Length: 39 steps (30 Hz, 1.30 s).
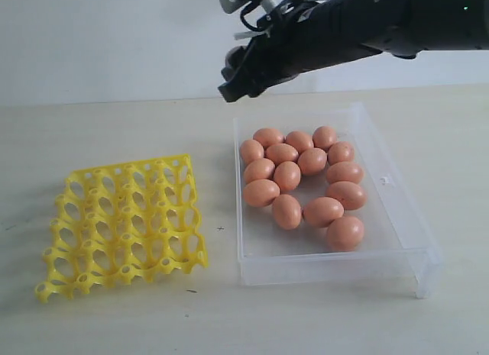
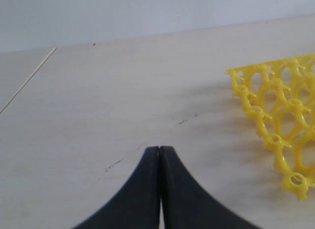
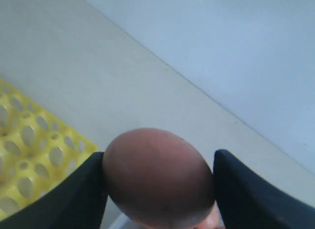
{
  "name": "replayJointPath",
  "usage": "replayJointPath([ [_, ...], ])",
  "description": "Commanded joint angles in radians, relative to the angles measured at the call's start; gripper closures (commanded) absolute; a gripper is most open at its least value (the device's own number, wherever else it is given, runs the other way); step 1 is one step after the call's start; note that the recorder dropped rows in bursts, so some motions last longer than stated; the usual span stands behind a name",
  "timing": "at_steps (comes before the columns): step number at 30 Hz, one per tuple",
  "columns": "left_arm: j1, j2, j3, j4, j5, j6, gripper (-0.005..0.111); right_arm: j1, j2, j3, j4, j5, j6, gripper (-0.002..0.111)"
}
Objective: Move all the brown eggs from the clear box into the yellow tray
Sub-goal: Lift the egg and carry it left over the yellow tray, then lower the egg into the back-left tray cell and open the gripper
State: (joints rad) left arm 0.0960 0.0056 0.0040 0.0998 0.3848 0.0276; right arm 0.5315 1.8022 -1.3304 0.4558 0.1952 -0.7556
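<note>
I see my right gripper (image 3: 158,192) clamped on a brown egg (image 3: 156,167), apparently above the clear box's (image 1: 336,268) far edge. My left gripper (image 2: 160,150) is pressed together near the yellow tray (image 2: 272,140).

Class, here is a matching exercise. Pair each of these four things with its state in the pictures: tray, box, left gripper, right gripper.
Things:
1. tray
2. box
3. left gripper
4. right gripper

States:
A. grips one egg
B. every cell empty
C. shut on nothing
D. holds the loose eggs

Pairs: 1-B, 2-D, 3-C, 4-A
</note>
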Motion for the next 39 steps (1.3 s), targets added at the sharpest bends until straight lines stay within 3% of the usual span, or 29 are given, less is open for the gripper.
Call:
replayJointPath([
  [1, -0.007, -0.006, -0.004, -0.001, -0.008, -0.005, 0.107, 0.073, -0.003, -0.004, 0.099, -0.090, -0.001, 0.108],
  [10, -0.007, -0.006, -0.004, -0.001, -0.008, -0.005, 0.107, 0.172, 0.052, -0.074, 0.285, -0.096, -0.012, 0.108],
  [15, -0.007, -0.006, -0.004, -0.001, -0.008, -0.005, 0.107, 0.225, 0.081, -0.110, 0.438, -0.081, -0.258, 0.108],
  [19, -0.007, -0.006, -0.004, -0.001, -0.008, -0.005, 0.107, 0.241, 0.119, -0.159, 0.337, -0.094, -0.063, 0.108],
  [21, -0.007, -0.006, -0.004, -0.001, -0.008, -0.005, 0.107, 0.241, 0.134, -0.183, 0.181, -0.125, 0.158, 0.108],
  [22, -0.007, -0.006, -0.004, -0.001, -0.008, -0.005, 0.107, 0.246, 0.145, -0.189, 0.029, -0.175, 0.393, 0.108],
  [25, -0.007, -0.006, -0.004, -0.001, -0.008, -0.005, 0.107, 0.248, 0.181, -0.191, -0.274, -0.285, 0.816, 0.108],
  [29, -0.007, -0.006, -0.004, -0.001, -0.008, -0.005, 0.107, 0.248, 0.284, -0.191, -0.926, -0.553, 1.537, 0.108],
  [31, -0.007, -0.006, -0.004, -0.001, -0.008, -0.005, 0.107, 0.246, 0.339, -0.191, -1.119, -0.684, 1.712, 0.108],
  [33, -0.007, -0.006, -0.004, -0.001, -0.008, -0.005, 0.107, 0.237, 0.383, -0.191, -1.209, -0.741, 1.741, 0.108],
  [39, -0.007, -0.006, -0.004, -0.001, -0.008, -0.005, 0.107, 0.214, 0.476, -0.262, -1.514, -0.795, 1.942, 0.108],
])
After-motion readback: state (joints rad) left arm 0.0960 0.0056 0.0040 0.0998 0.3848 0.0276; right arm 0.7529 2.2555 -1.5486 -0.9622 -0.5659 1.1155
